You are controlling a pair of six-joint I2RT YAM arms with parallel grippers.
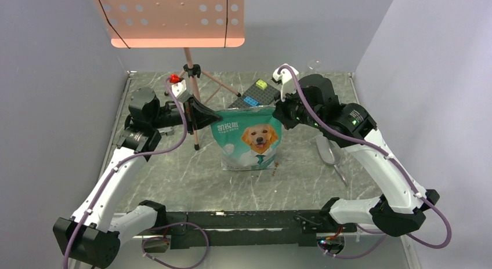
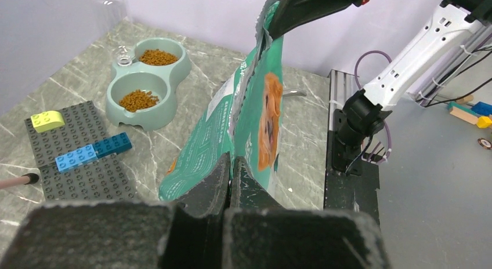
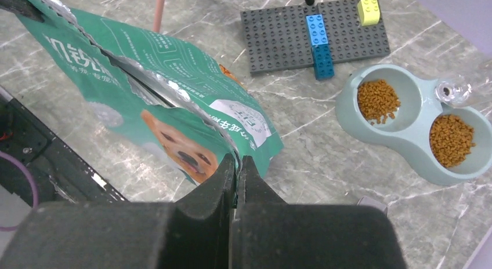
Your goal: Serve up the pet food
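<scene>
**Top external view: bag gripped from both sides**

Clenched with the left gripper (image 2: 231, 164) on one end of the torn top of the teal dog-print bag (image 1: 249, 138), with the right gripper (image 3: 238, 164) clenched on the other end. Kibble (image 3: 378, 100) heaped in both wells of the double bowl (image 3: 422, 121), next to the grey baseplate (image 3: 278, 43).

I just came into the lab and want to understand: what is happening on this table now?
Two robot arms hold a teal pet food bag upright between them. The left gripper is shut on one end of its opened top edge, the right gripper on the other. The pale double bowl beside a grey brick plate already has brown kibble in both compartments.
</scene>
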